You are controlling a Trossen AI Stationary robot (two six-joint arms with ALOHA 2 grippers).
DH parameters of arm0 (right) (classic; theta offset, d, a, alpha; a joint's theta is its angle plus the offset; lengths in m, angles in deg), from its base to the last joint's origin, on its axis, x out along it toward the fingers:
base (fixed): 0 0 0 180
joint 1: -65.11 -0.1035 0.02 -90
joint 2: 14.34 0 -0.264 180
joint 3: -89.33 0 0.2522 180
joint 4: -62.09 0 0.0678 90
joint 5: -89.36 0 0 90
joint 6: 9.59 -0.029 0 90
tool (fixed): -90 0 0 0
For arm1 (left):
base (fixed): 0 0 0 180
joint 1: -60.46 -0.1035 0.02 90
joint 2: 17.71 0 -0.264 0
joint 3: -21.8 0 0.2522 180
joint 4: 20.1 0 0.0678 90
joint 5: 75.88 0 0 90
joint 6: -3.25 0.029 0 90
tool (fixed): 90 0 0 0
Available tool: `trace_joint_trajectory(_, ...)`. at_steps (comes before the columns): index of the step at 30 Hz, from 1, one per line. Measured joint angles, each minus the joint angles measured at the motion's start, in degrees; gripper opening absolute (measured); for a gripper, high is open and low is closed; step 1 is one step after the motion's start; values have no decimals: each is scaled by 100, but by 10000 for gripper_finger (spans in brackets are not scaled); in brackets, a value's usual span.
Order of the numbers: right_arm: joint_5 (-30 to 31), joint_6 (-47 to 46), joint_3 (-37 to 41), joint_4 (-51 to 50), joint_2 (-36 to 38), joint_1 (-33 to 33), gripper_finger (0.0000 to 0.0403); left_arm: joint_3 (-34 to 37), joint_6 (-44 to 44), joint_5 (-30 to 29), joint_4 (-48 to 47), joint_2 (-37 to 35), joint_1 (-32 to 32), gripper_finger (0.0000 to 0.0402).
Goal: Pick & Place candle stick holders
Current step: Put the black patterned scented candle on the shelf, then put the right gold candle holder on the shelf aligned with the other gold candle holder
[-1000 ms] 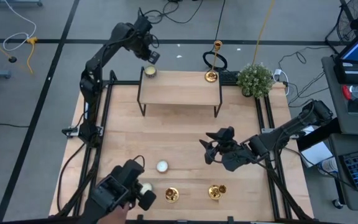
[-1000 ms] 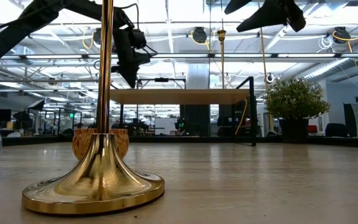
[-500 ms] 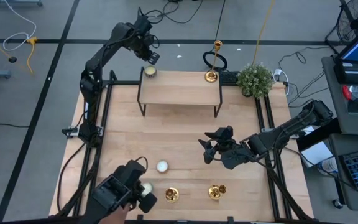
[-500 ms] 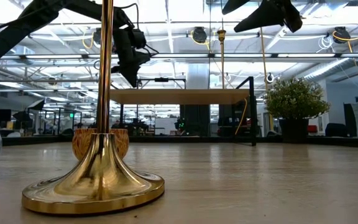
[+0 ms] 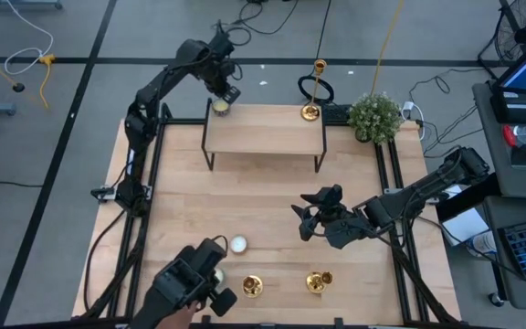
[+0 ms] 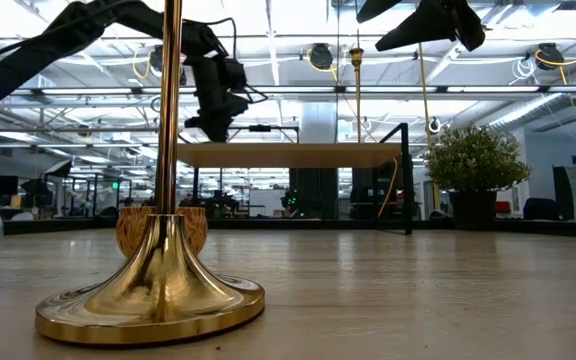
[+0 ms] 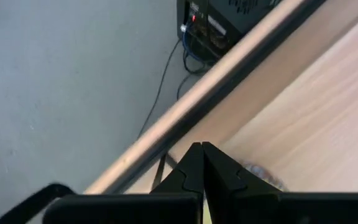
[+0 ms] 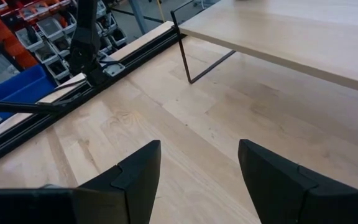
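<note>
Candle stick holders: one up, two waiting

Candle stick holders (image 5: 310, 111) sit in two places in the overhead view. One stands at the right end of the small raised shelf (image 5: 265, 131), at about twelve o'clock on the table (image 5: 272, 206). Two more, one (image 5: 252, 286) beside the other (image 5: 317, 281), rest at six o'clock near the front edge, close to a white candle (image 5: 237, 244).

Over the last second the left gripper (image 5: 226, 92) has moved only slightly above the candle sitting at the shelf's left end, its fingers clenched together with nothing between them. That looks like a check or nudge at the shelf, not a pick.

The right gripper (image 5: 303, 221) has barely shifted at about four o'clock, hanging over bare wood with fingers spread and empty. It is the nearer arm to the front pair, so the next holder likely falls to it.
</note>
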Motion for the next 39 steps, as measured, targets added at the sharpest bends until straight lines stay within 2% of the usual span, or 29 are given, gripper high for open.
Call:
trace_joint_trajectory(9,-28,42,0,2,0,2,212,1,-3,-83,52,-5,-16,0)
trace_joint_trajectory(16,-26,42,0,19,0,2,212,5,-104,-182,838,-506,57,1)
trace_joint_trajectory(23,-142,151,-2,184,19,0,212,3,-977,782,900,-1503,156,1)
trace_joint_trajectory(31,-133,623,0,270,264,27,212,3,-1239,1117,63,-2376,1217,1)
trace_joint_trajectory(39,-241,919,-2,514,504,28,212,3,-1381,1035,-887,-2745,2945,1)
